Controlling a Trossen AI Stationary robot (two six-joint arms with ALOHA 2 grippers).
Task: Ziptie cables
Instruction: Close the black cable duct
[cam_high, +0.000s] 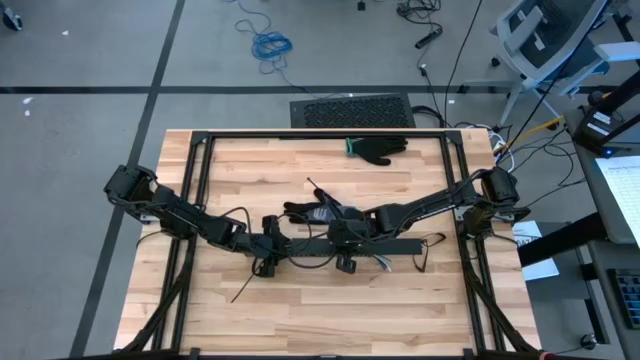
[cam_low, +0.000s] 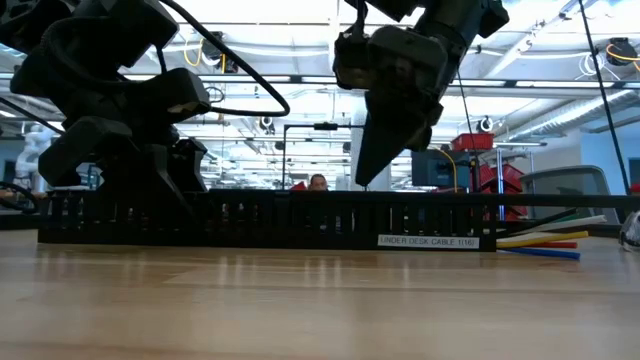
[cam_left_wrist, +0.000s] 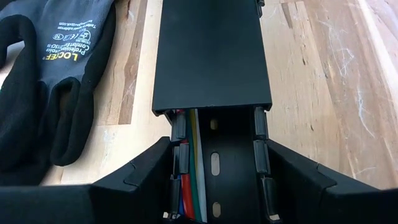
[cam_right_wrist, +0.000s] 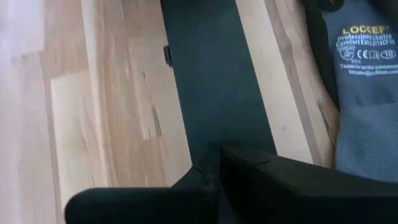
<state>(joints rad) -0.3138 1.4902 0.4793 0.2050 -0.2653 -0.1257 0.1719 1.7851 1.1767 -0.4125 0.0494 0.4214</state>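
While both arms meet over the table's middle, the scene is laid out as follows.

Edges and free room: the wooden table (cam_high: 300, 310) is bordered by a black frame (cam_high: 320, 134); wide bare wood is left along the near edge and toward the far edge, whereas the centre is crowded by both arms.

Black channel (cam_high: 390, 246): a long slotted plastic duct is laid lengthwise across the middle; in the low view a white label is seen on its side wall, and in the left wrist view part of it is closed by a smooth flat lid.

Cables (cam_left_wrist: 189, 186): thin glossy wires, white, yellow, green, red and blue, are seen lying inside the channel along one wall, running under the lid; coloured ends are seen projecting from the channel's end in the low view.

Left gripper (cam_left_wrist: 214, 186): fingers are spread apart astride the channel, one on each side wall; whether the walls are touched cannot be told.

Right gripper (cam_right_wrist: 208, 180): fingers are closed together just above the channel's lid, with nothing seen between them.

Gloves: one dark knit glove (cam_left_wrist: 43, 87) is laid just beside the channel; a second (cam_high: 378, 148) is seen near the far edge.

Room: a grey floor with loose cords is seen beyond the table.
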